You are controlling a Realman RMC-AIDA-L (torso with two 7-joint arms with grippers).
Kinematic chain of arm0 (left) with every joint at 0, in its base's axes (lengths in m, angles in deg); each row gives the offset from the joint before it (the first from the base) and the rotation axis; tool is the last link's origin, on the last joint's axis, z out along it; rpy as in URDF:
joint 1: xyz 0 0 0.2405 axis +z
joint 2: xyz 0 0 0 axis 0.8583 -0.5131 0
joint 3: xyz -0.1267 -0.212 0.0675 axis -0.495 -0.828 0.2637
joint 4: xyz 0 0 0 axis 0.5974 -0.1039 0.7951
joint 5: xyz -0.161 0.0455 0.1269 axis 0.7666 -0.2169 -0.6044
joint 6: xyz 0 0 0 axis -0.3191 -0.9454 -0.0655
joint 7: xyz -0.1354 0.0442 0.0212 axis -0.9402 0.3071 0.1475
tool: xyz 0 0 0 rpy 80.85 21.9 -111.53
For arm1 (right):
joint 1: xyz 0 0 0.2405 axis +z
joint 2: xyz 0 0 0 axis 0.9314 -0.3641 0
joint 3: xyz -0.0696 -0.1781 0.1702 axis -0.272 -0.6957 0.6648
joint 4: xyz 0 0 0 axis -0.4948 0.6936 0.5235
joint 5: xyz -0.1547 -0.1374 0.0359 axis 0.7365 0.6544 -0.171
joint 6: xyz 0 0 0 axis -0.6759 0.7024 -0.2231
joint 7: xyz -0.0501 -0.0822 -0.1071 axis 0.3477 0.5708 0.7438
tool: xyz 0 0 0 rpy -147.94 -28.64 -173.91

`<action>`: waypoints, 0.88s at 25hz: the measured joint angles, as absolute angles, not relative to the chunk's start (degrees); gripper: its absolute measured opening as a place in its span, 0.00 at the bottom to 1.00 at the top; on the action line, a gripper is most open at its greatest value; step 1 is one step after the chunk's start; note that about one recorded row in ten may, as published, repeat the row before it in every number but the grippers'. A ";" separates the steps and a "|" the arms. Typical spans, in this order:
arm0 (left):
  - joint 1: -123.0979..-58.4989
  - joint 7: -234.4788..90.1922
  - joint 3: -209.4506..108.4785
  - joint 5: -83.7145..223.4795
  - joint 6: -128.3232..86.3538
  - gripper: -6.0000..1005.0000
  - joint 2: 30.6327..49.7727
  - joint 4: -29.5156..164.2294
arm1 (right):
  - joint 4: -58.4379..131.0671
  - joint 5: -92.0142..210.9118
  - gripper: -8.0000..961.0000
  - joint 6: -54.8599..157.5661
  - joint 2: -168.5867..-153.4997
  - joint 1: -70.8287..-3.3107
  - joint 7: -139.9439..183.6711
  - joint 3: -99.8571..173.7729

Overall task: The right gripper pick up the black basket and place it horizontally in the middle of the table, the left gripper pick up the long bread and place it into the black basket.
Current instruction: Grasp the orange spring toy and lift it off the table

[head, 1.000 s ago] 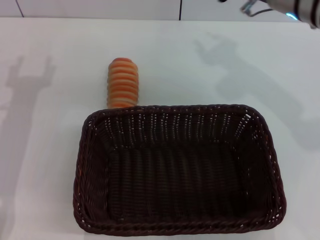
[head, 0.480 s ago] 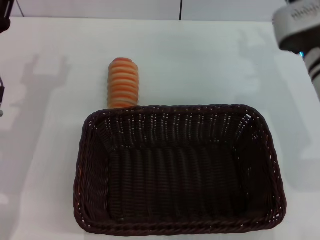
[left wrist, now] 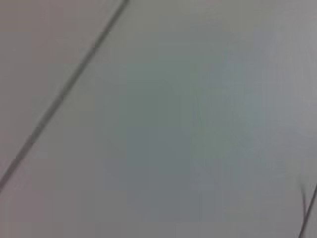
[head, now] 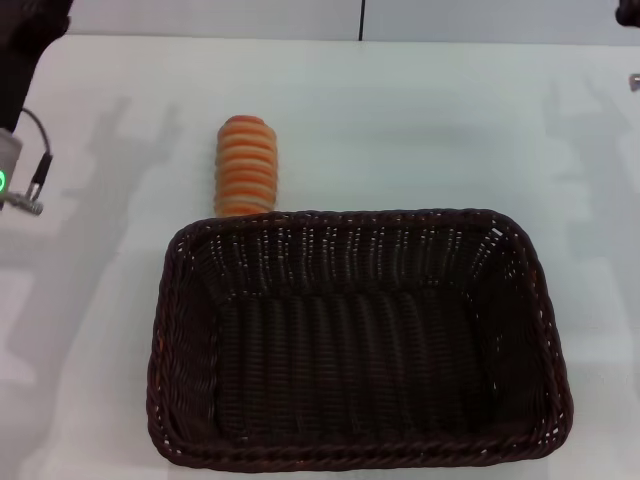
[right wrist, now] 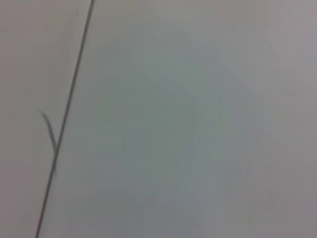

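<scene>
The black basket (head: 360,345) lies empty on the white table (head: 420,130), in the front middle, with its long side running left to right. The long bread (head: 247,178) lies on the table just behind the basket's far left rim, pointing away from me. My left arm (head: 12,170), with its green light, is at the far left edge, well to the left of the bread. A black part of it (head: 35,25) fills the top left corner. Only a sliver of my right arm (head: 632,12) shows at the top right corner. Both wrist views show only a plain pale surface with a dark seam.
The table's far edge meets a pale wall with a dark vertical seam (head: 361,18). Bare tabletop lies behind the basket and to either side of the bread.
My left arm has come into view at the left edge. My right arm has pulled away to the top right corner and almost left the view. The basket and bread have not moved.
</scene>
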State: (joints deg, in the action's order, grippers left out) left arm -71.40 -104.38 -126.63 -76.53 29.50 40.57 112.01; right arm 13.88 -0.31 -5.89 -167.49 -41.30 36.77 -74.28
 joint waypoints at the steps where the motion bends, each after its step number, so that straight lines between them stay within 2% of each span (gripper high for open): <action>1: -70.52 -105.10 -126.95 -77.66 23.52 0.76 39.85 116.05 | 14.33 -0.35 0.45 -5.88 -167.53 -41.37 36.76 -74.23; 5: -68.45 -106.25 -128.40 -80.11 6.55 0.76 38.16 127.83 | 15.82 -0.35 0.45 -5.39 -167.61 -40.95 36.73 -74.10; 13: -67.85 -103.78 -133.76 -81.97 -27.09 0.75 39.16 145.33 | 17.37 -0.16 0.45 -2.70 -167.31 -39.94 36.61 -73.74; 19: -72.18 -92.73 -141.10 -82.39 -61.35 0.75 43.24 158.43 | 18.68 -0.16 0.45 -2.58 -167.16 -40.06 36.61 -70.61; 22: -75.42 -90.82 -141.87 -82.43 -70.68 0.75 43.51 160.40 | 18.89 -0.16 0.45 -2.65 -166.95 -40.50 36.61 -69.10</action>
State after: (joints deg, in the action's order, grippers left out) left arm -75.42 -90.82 -141.87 -82.43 -70.68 43.51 160.40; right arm 18.89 -0.16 -2.65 -166.95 -40.50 36.61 -69.10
